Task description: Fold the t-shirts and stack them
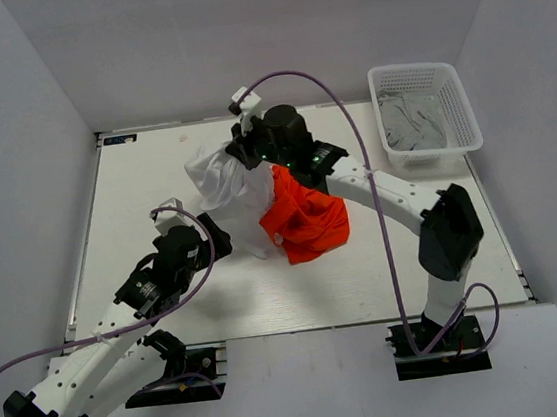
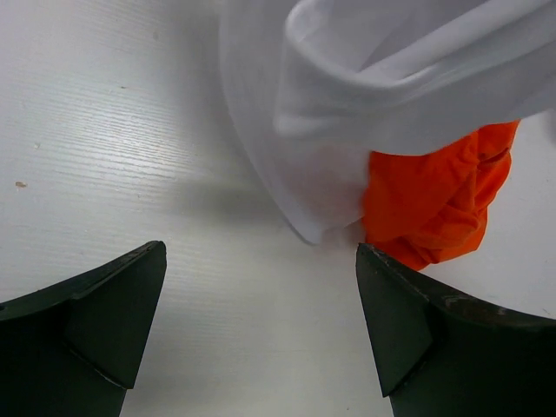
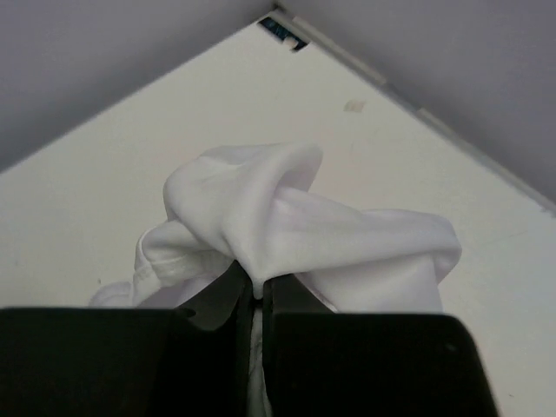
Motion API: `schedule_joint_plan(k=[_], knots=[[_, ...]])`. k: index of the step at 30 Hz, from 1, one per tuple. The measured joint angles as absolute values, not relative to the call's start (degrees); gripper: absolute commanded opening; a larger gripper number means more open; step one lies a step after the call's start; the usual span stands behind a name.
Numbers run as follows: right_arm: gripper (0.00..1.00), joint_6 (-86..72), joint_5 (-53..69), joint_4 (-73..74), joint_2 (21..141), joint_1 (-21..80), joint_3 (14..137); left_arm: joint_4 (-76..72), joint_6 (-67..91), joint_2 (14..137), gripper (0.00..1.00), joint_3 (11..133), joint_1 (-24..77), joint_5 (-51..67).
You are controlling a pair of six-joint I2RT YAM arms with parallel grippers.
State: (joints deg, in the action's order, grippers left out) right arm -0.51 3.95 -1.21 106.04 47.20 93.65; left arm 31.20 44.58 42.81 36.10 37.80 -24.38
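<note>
My right gripper [image 3: 256, 282] is pressed nearly together on a fold of the white shirt [image 1: 224, 187], pinching the cloth between its two tips. In the wrist view a bunched ridge of white fabric rises straight out of the closed tips. The gripper is over the far middle of the table [image 1: 135, 185]. The white shirt hangs from it in a loose, crumpled drape that runs down toward the near side. I can't quite tell whether the whole shirt is clear of the surface. From above, its lowest corner seems to touch down.

The orange shirt [image 1: 305, 218] lies in a crumpled heap on the table just right of the white one, touching it. Its far edge is tucked under my right arm [image 1: 387, 191]. In my left wrist view the orange cloth shows behind the hanging white edge.

My left gripper [image 2: 261, 252] is spread wide and grips nothing. It sits well above the table on the near side of the white shirt, pointing at its lower hem. That hem is just ahead of the tips, not between them.

A basket [image 1: 470, 118] sits at the far right corner with grey cloth [image 1: 410, 123] in it, well apart from both shirts.
</note>
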Motion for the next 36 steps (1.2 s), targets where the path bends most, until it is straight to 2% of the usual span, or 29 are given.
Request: schedule_joint_plan(k=[5, 10, 18, 29, 36], knots=[[0.0, -1.5, -3.6, -4.8, 99.0, 46.0, 91.6, 29.8, 43.8, 42.9, 1.0, 36.1, 37.8, -23.8], [0.0, -1.1, -11.6, -5.3, 97.1, 43.4, 92.9, 28.3, 43.2, 43.6, 1.0, 36.1, 37.8, -23.0], [0.0, 2.4, -19.9, -1.0, 99.5, 34.0, 108.9, 26.5, 42.2, 46.6, 1.0, 36.1, 37.8, -22.7], [0.0, 7.7, -24.1, 0.8, 104.4, 19.2, 129.0, 24.1, 40.6, 53.5, 1.0, 37.6, 37.8, -21.8], [0.0, 6.2, -19.8, 3.6, 109.5, 7.3, 128.3, 22.1, 39.2, 55.8, 1.0, 40.3, 37.8, -21.6]])
